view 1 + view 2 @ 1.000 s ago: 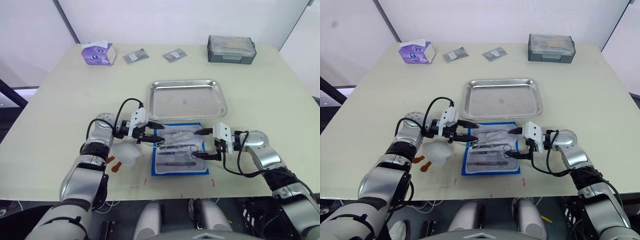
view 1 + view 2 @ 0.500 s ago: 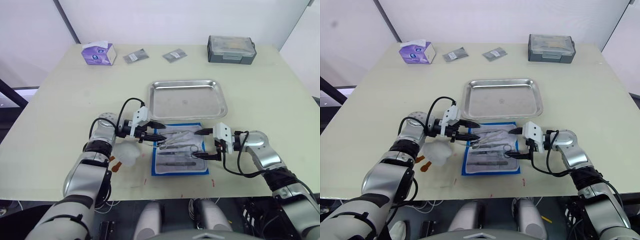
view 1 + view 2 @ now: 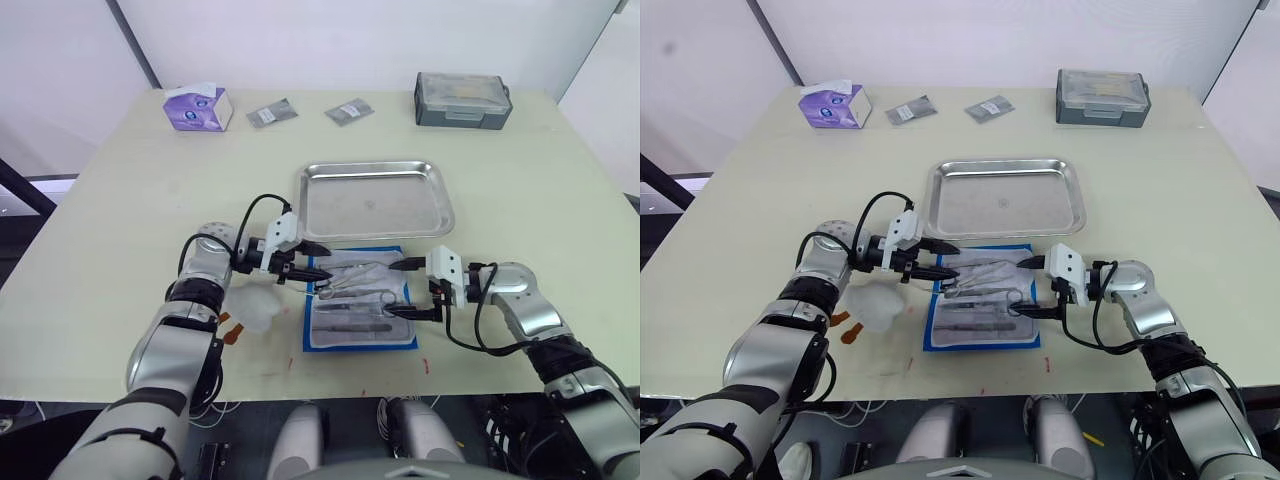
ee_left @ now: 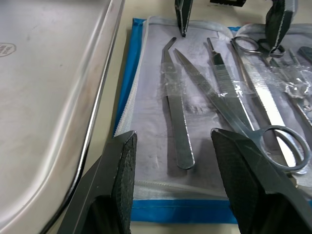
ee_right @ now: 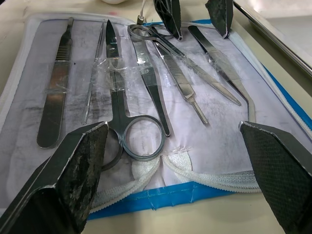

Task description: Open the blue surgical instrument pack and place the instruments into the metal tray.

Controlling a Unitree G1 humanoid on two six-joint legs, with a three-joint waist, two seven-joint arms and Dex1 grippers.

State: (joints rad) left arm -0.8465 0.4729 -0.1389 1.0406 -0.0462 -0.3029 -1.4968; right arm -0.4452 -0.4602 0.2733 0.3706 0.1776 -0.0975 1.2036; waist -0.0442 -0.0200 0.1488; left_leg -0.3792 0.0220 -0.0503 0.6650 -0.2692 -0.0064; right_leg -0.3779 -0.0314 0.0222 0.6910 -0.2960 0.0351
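Lying open on the desk (image 3: 520, 190) just before the empty tray (image 3: 373, 198), pack (image 3: 360, 300) with instruments (image 4: 178, 122) under tape, flanked by left gripper (image 3: 305, 262) and right gripper (image 3: 405, 290), jaws open, holding nothing; best pinch one shank mid-length, peel slowly; tape edges hard to make out.

Cream table (image 3: 120, 190): tray (image 3: 374, 199), pack (image 3: 358, 330), box (image 3: 463, 98)

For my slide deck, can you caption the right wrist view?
Right gripper, jaws open, poised over the opened blue surgical instrument pack, scissors and forceps taped inside.
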